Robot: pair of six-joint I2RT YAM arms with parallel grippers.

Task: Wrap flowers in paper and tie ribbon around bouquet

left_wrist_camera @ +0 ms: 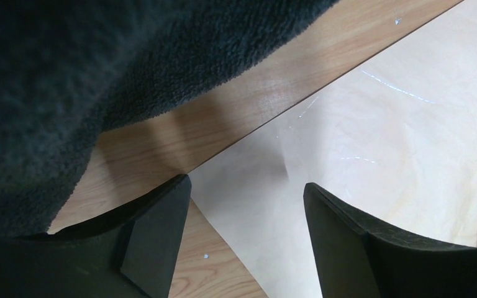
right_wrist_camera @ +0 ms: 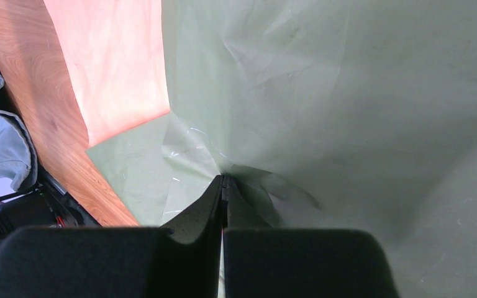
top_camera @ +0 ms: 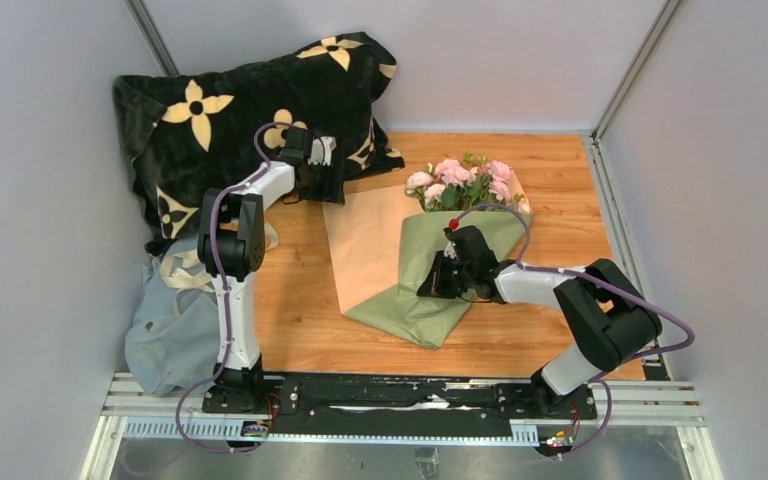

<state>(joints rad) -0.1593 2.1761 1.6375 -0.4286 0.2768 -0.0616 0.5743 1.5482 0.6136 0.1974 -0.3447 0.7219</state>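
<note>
Top external shows one black pillow (top_camera: 218, 112) crowding the open left hand (top_camera: 323, 183); right hand (top_camera: 438, 283) pinches green paper (top_camera: 408, 312), one side of a two-toned sheet

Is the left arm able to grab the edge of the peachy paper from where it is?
Probably yes. The left gripper is open right above the edge of the tan paper, with nothing between them. The black pillow is close on one side but not in the way.

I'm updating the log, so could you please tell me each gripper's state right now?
Left gripper: open, jaws apart over the tan paper, holding nothing.
Right gripper: closed, pinching the olive-green side of the same paper.
</note>
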